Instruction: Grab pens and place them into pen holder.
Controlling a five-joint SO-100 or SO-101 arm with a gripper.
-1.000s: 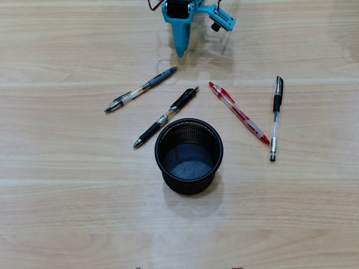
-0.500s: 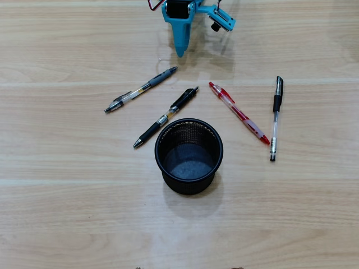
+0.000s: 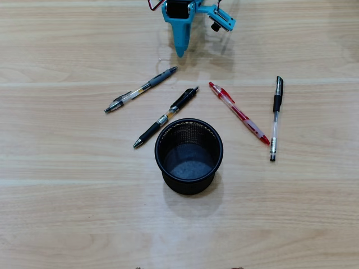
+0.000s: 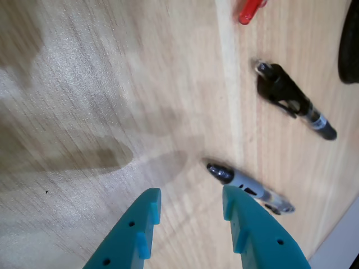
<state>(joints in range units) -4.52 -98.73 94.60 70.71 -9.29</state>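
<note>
**Four pens on the table, cup empty, claw apart above bare wood**

The overhead view shows a black mesh pen holder (image 3: 189, 156) standing upright near the middle of a pale wooden table (image 3: 67, 196). Its inside holds nothing but its dark floor. Four pens lie flat on the wood around its far side, none of them in the cup.

The grey-grip pen (image 3: 141, 89) lies well to the upper left of the holder, slanted. The black pen (image 3: 166, 116) lies slanted too, its middle just beside the holder's rim; whether it touches the rim cannot be told. The red pen (image 3: 239, 113) runs diagonally to the upper right of the holder, and the clear pen with a black cap (image 3: 275, 118) lies nearly straight up and down at the far right, its lower end close to the red pen's tip.

The teal gripper (image 3: 180, 50) sits at the top edge of the overhead view, pointing down toward the pens and clear of all of them.

In the wrist view the gripper (image 4: 190, 203) has its two teal fingers spread apart with only bare wood between them. The grey-grip pen (image 4: 249, 188) lies just beyond the right finger, the black pen (image 4: 294, 102) farther off, and one end of the red pen (image 4: 249, 10) shows at the top edge
</note>
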